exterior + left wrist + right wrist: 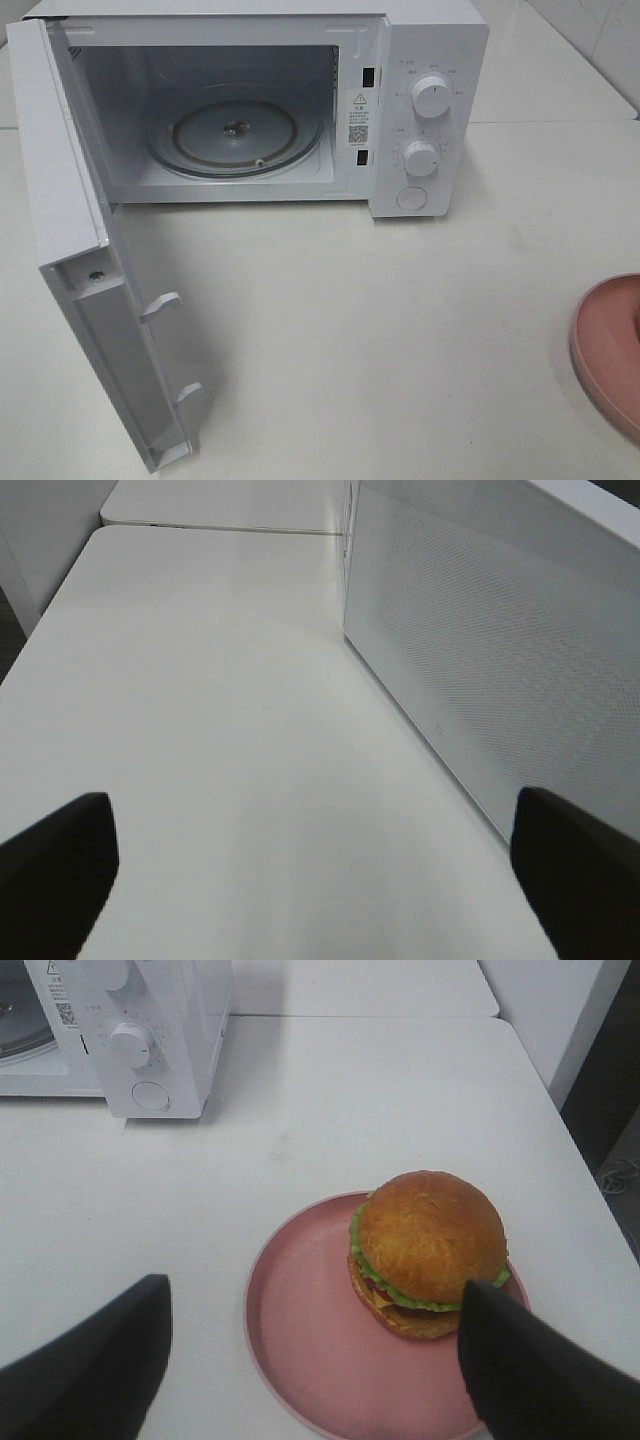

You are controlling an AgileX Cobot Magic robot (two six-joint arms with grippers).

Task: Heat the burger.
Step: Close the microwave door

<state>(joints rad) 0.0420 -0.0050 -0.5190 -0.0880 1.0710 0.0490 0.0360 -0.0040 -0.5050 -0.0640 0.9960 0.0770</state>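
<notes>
Worktop (400, 340): white, matte, smooth; a seam runs across it behind the microwave.
Second worktop (360, 985): white, butted against the first at the far edge.
Wall (600, 40): pale tiles, top right corner.
Floor (610, 1110): dark, past the worktop edge.
Light: even, soft shadows, slight glare.

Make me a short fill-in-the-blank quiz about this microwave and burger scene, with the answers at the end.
1. The white microwave's hinged door stands ____.
2. The golden-brown bun burger sits on a round ____ plate.
3. Inside the microwave, the round glass turntable is ____.
4. The right tool hovers open, holding ____.

Missing words: open; pink; empty; nothing
</notes>
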